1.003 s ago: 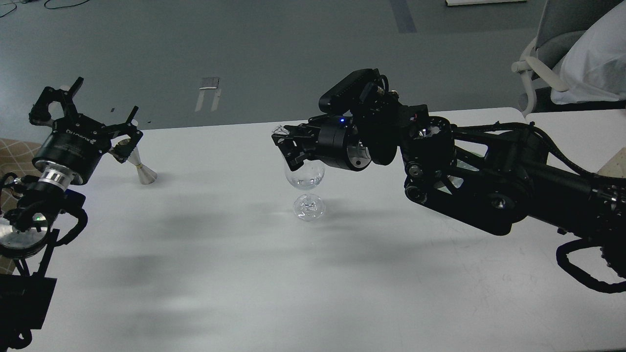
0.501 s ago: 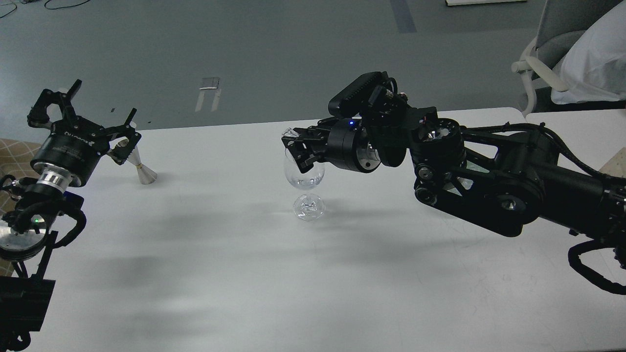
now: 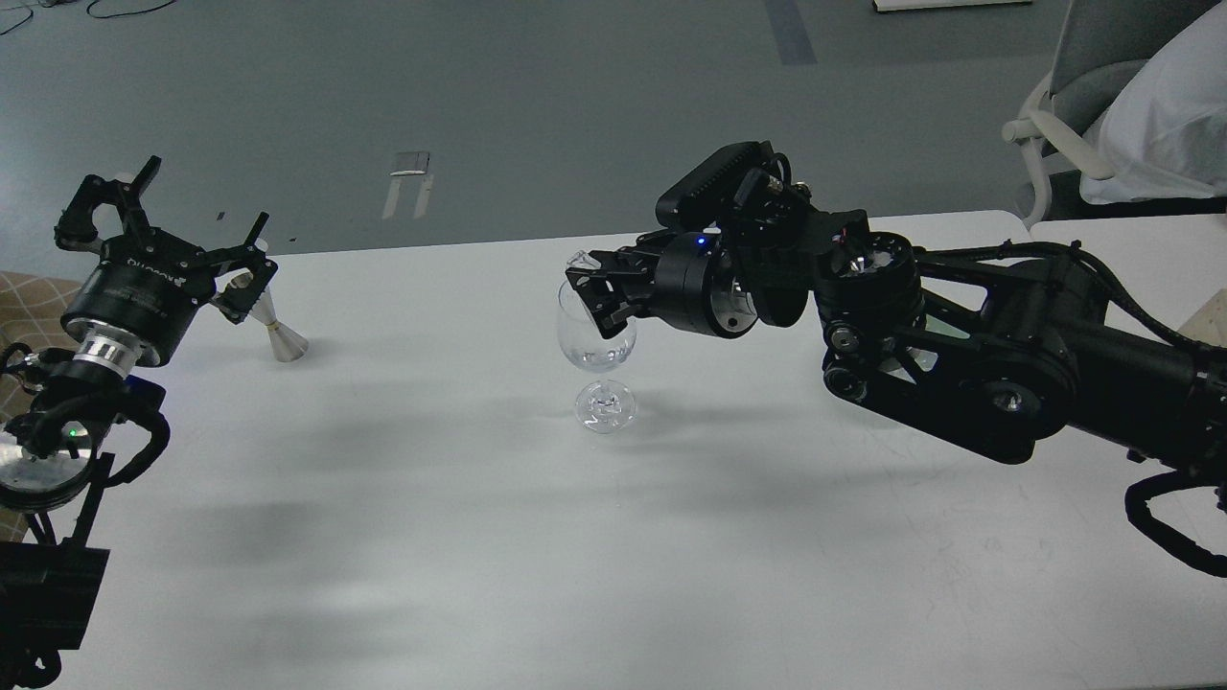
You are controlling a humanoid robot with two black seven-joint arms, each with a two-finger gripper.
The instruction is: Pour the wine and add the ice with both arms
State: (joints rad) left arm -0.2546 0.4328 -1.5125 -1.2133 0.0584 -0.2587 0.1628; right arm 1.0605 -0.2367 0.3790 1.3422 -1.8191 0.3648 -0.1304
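Two arms are working over the white surface (image 3: 431, 537), and we are reading this as the ice step. Our right end effector (image 3: 587, 287) is hanging at the rim of the wine glass (image 3: 596, 335), which is standing upright near the middle of the surface. A small clear glassy piece, which we take to be the ice (image 3: 578, 260), is sitting at the tips of that end effector, above the far side of the rim; we are judging the fingers to be pinching it, though they are dark and crowded together. A little clear liquid, the wine (image 3: 596, 360), seems to be lying low in the bowl, barely visible.

Our left end effector (image 3: 177, 216) is hovering at the far left with its prongs spread wide, gripping nothing. Just beside it a small metal jigger (image 3: 271, 326) is standing on the surface; whether they are touching we cannot tell.

Several things could go wrong from here. The cube is sitting over the rim and not the centre of the bowl, so a release now could be bouncing it off the glass edge and onto the surface. The fingers are very close to the thin rim, and any sideways drift could be tipping the tall, narrow-footed glass and spilling the wine. A wet, slick cube could also be slipping out early.
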